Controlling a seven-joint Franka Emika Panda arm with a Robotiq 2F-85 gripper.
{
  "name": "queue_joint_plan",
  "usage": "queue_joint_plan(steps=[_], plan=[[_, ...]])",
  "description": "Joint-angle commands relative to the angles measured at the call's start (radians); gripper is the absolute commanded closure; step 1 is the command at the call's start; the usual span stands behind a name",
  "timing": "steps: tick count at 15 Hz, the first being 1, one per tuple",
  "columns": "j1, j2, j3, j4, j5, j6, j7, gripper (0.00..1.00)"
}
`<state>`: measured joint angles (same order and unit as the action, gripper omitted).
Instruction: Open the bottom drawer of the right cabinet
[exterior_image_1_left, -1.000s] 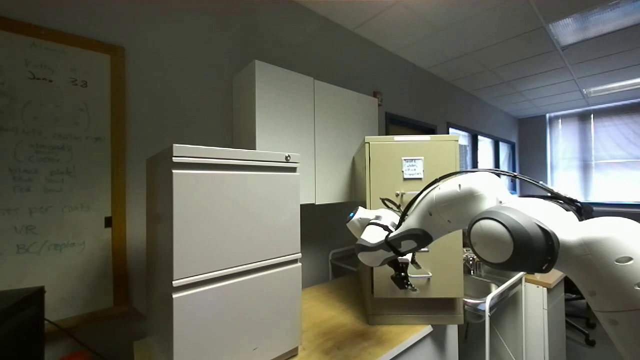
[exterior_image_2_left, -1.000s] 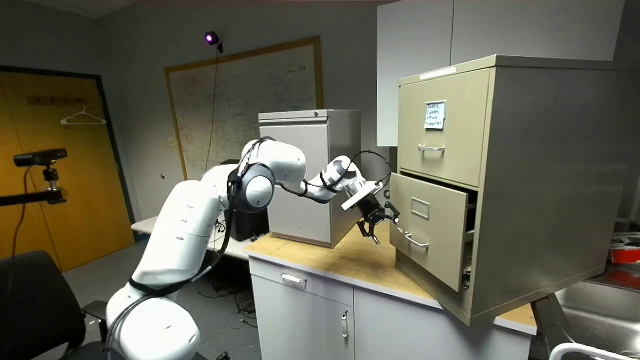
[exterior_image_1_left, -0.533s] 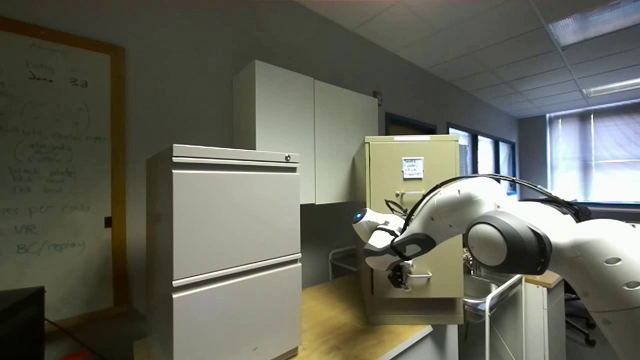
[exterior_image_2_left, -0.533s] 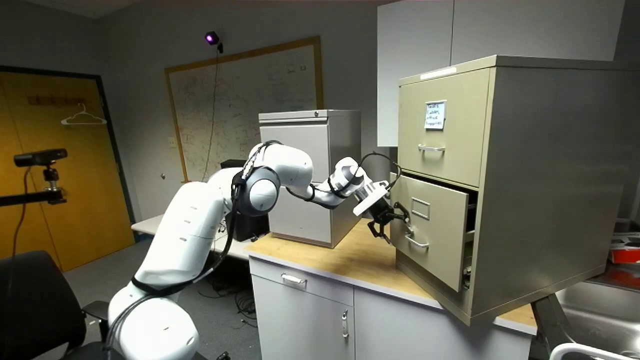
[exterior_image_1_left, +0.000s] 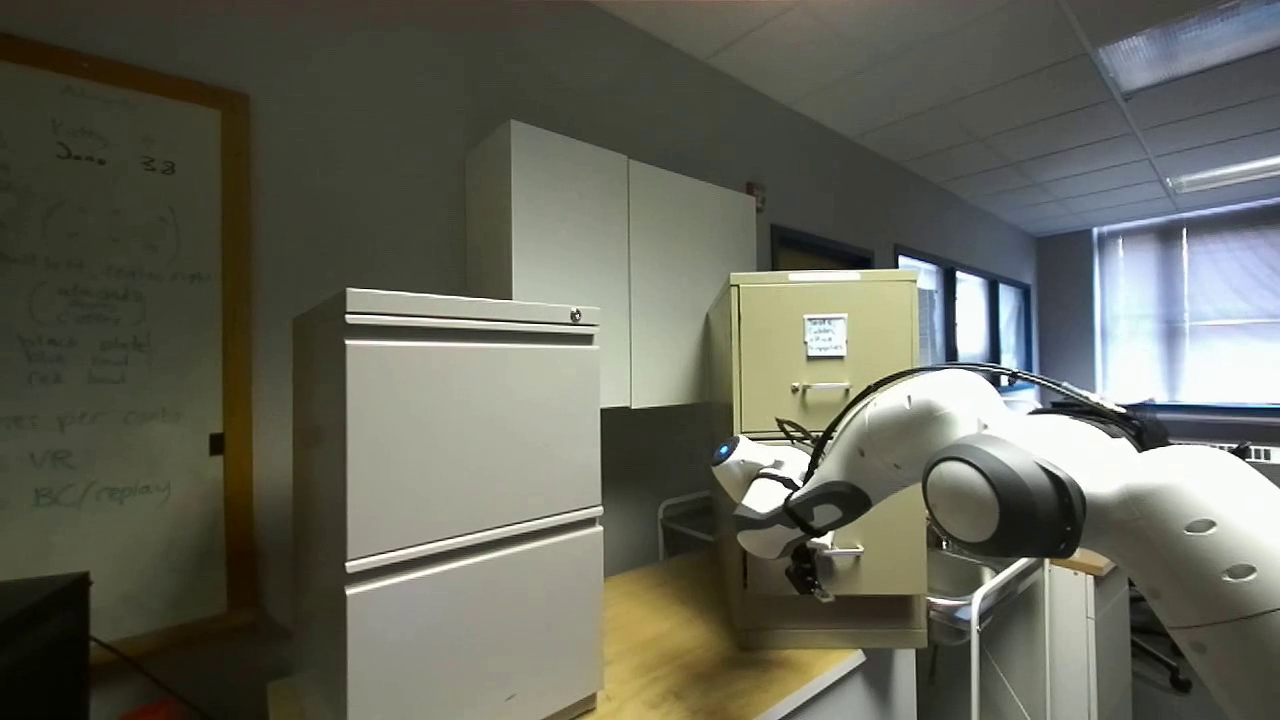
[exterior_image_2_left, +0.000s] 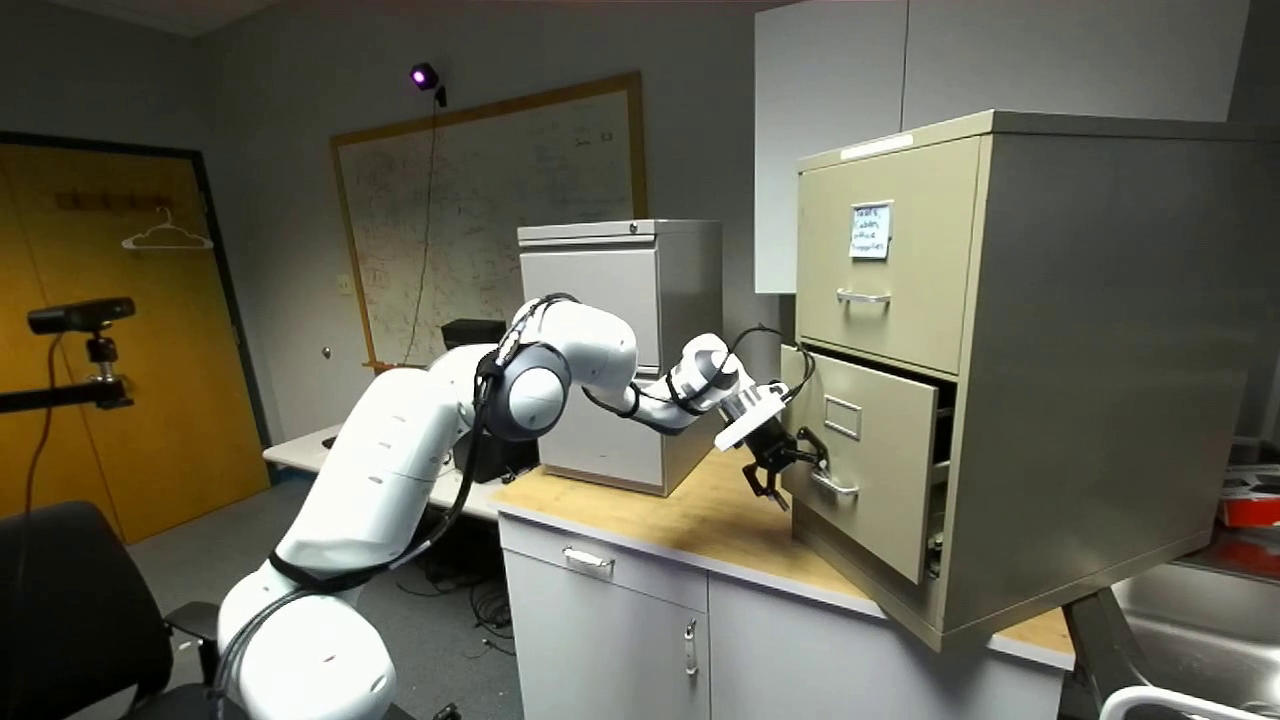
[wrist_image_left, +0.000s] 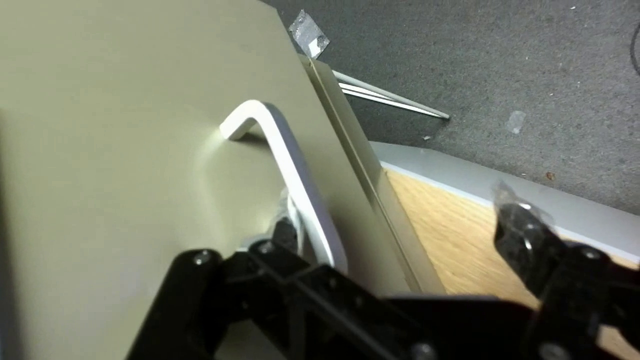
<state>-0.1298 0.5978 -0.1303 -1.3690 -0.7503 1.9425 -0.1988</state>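
Observation:
The right cabinet, a tan metal filing cabinet, stands with its upper drawer shut in both exterior views. Its bottom drawer is pulled out a little, with a dark gap along its side. The drawer front fills the left of the wrist view. Its metal handle shows there too. My gripper is open. One finger sits between the handle bar and the drawer front; whether it touches is unclear. The other finger stands apart, outside the bar. In the exterior views the gripper is at the handle.
A pale grey drawer cabinet stands left of the tan one, on the same wooden counter. White wall cupboards hang behind. A metal sink and white rail lie beyond the tan cabinet.
My gripper has moved down and toward the drawer front, and one finger has come in behind the handle. The drawer shows no visible movement.

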Motion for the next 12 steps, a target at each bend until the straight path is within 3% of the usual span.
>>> queue_joint_plan(steps=[1,6,10,12], plan=[[-0.032,0.057,0.006,0.061,0.064,0.004,-0.046,0.26],[-0.034,0.053,0.025,0.094,0.15,-0.101,-0.131,0.59],[-0.026,0.052,0.029,0.085,0.157,-0.093,-0.174,0.88],[-0.009,0.04,0.03,0.047,0.138,-0.083,-0.158,0.92]])
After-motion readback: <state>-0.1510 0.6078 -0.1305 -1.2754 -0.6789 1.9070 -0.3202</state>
